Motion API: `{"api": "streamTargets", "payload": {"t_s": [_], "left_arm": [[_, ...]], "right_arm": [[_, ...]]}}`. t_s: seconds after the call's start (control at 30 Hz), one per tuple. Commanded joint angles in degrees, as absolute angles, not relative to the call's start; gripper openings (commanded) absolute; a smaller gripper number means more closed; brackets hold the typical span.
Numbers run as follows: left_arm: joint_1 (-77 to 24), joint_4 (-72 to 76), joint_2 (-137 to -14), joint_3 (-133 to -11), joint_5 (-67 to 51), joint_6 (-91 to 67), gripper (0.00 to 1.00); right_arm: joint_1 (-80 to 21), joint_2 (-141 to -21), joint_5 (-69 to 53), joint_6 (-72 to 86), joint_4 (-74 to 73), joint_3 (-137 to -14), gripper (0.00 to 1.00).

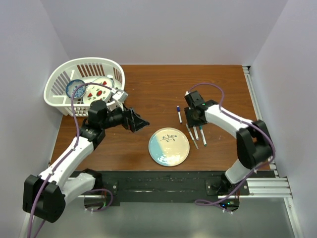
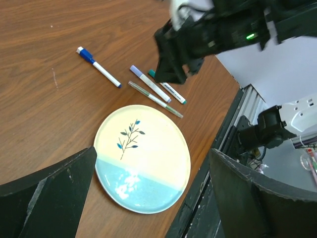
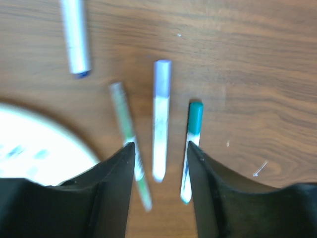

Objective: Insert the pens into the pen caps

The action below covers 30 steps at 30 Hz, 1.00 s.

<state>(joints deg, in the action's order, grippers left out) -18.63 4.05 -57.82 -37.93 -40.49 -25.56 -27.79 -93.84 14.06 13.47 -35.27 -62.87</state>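
Three pens lie side by side on the table right of the round plate: a thin grey-green pen, a white pen with a purple cap and a white pen with a dark green cap. A fourth white pen with a blue cap lies apart, farther back. My right gripper is open just above the three pens, its fingers either side of the purple-capped pen and holding nothing. My left gripper is open and empty, raised left of the plate. I see no loose caps.
A white basket holding dishes stands at the back left. The plate sits near the table's front edge. A metal rail runs along the right edge. Walls close in the back and both sides.
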Motion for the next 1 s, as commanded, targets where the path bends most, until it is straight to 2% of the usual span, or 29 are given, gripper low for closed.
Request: {"api": "streamTargets", "payload": {"t_s": [0.0,0.03,0.1,0.13,0.2,0.33,0.57,0.97], "left_arm": [[-18.2,6.4,-55.1,-39.4,-45.4,-22.8,0.99],[-18.2,7.6,-53.9,-38.9,-46.3,-23.2,0.98],[-18.2,10.1,-52.7,-37.9,-46.8,-24.3,0.98],[-17.9,10.3,-51.3,-37.8,-46.6,-24.3,0.98],[-17.4,10.6,-49.8,-37.8,-45.7,-23.9,0.98],[-16.9,12.6,-44.8,-36.7,-43.6,-23.9,0.98],[-16.8,15.5,-39.1,-33.9,-40.2,-24.9,0.98],[-16.8,16.6,-39.2,-33.6,-41.1,-26.0,0.98]], "right_arm": [[-27.8,-73.7,4.4,12.9,-34.4,-61.8,0.60],[-27.8,-70.8,2.0,13.3,-34.1,-60.6,0.71],[-27.9,-62.3,0.5,14.8,-33.7,-59.9,0.81],[-27.8,-59.8,-1.3,15.3,-33.3,-59.2,0.91],[-27.8,-54.5,-3.2,17.2,-31.5,-58.3,0.99],[-27.8,-44.1,-4.8,22.1,-29.6,-56.2,0.99],[-27.9,-35.2,-3.4,24.7,-25.8,-49.1,0.99],[-27.8,-32.8,-1.8,23.8,-24.4,-46.8,0.99]]}}
